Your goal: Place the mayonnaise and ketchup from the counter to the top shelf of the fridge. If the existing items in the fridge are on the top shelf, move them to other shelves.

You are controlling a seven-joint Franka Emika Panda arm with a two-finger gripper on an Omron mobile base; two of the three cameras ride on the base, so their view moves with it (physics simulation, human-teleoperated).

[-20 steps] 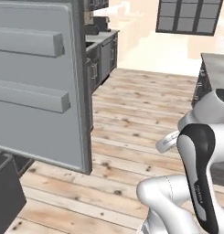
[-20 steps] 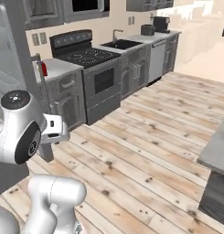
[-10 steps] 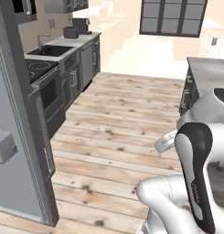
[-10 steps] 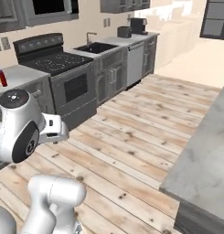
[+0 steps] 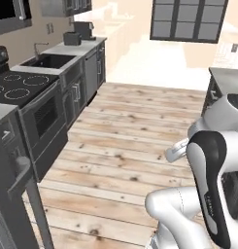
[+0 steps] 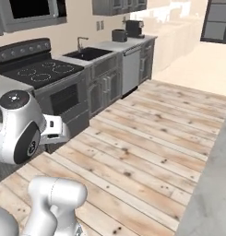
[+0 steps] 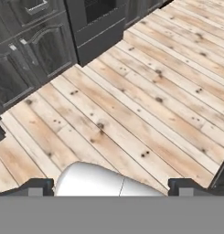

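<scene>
I see my tool (image 7: 111, 185) at the bottom of the hand view, its two dark fingertips (image 7: 38, 185) set far apart, spread wide with nothing between them. It points down at the pale wooden plank floor (image 7: 145, 105). Beyond the tool, at the far edge of that view, stand dark grey cabinet doors (image 7: 26, 59) and the lower front of a black oven (image 7: 102, 20).

From the left base view, the arm (image 5: 208, 194) is folded close to the base at the lower right. Ahead and to its left runs the bench (image 5: 74, 47), a light stone slab over grey cabinets, with a sink (image 5: 47, 61), a dishwasher front (image 5: 90, 68) and a black stove (image 5: 16, 87) in line. At its far end sit a toaster (image 5: 72, 38) and a coffee machine (image 5: 86, 29). A dark window (image 5: 188, 19) is on the far wall.

I cannot make out the mayonnaise, the ketchup or the fridge in these views.
</scene>
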